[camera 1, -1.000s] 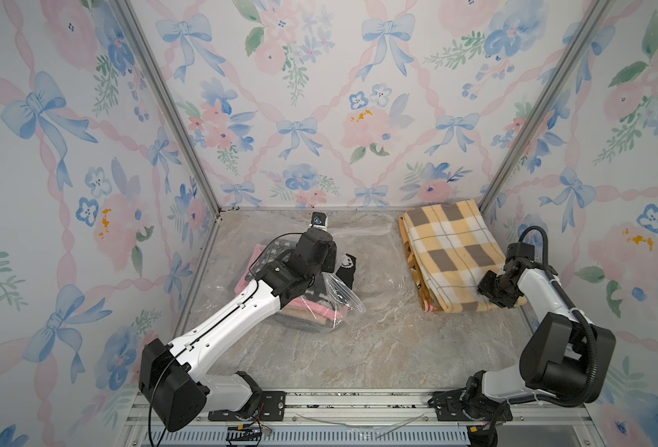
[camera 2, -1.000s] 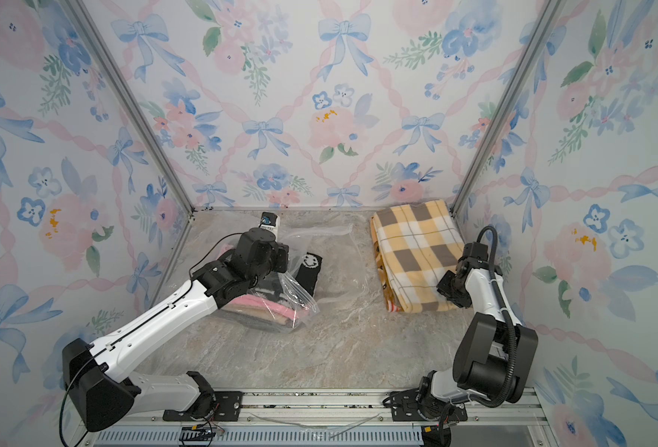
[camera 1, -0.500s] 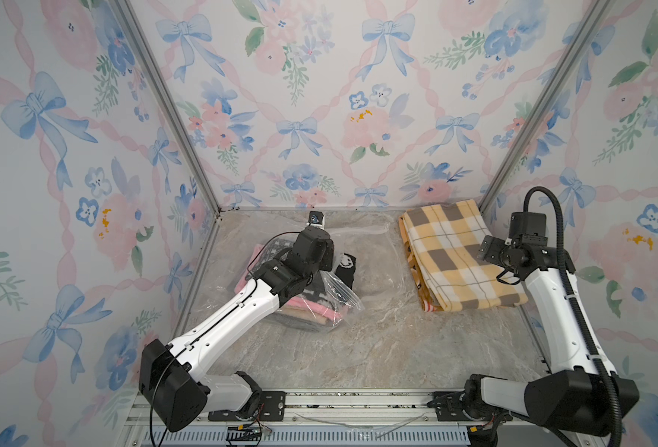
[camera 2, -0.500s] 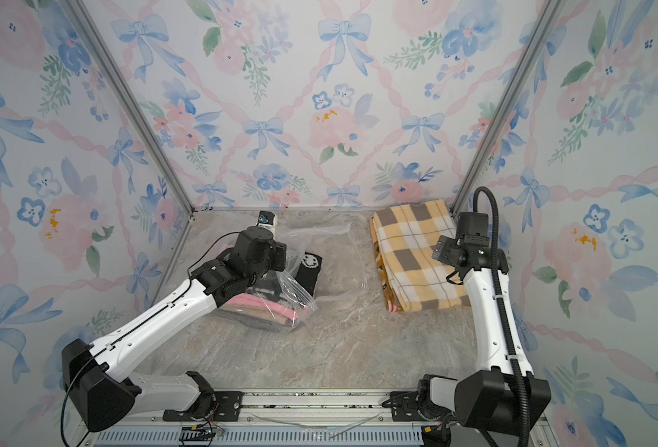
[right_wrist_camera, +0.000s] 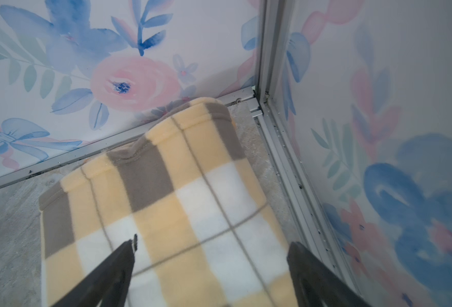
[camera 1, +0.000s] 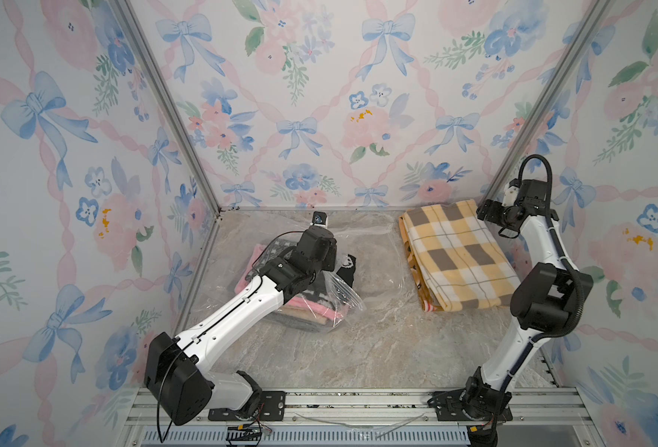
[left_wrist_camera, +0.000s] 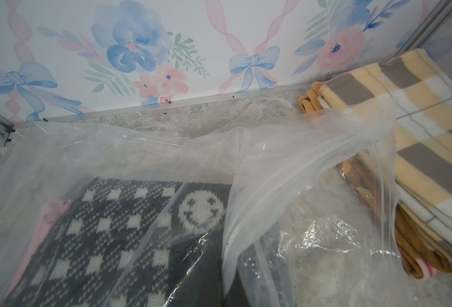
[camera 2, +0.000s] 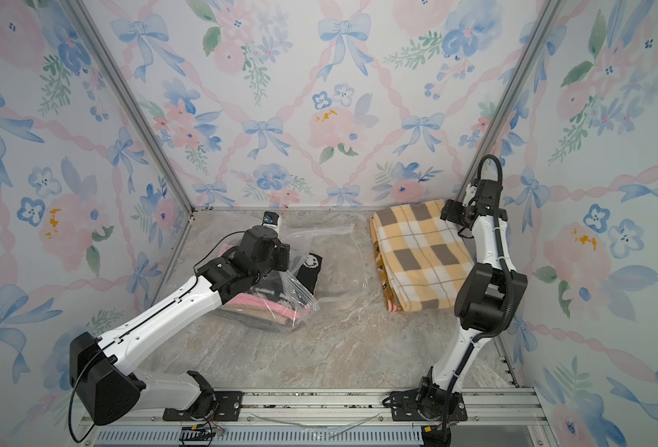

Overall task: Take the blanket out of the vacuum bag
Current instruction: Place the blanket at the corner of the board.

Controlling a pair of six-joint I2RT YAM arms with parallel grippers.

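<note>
Yellow-checked blanket is lying folded on the tabletop at the far right, outside the vacuum bag and touching its edge. Right pincer is hovering released above the blanket. Left pincer is sitting clenched over the bag, its catch hidden.

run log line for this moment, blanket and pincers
blanket: out of bag, on table | left pincer: shut, over bag | right pincer: open, over blanket

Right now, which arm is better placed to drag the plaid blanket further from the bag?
Right: the right gripper, open, hovers over the plaid blanket; the left arm is farther off, over the vacuum bag.
</note>
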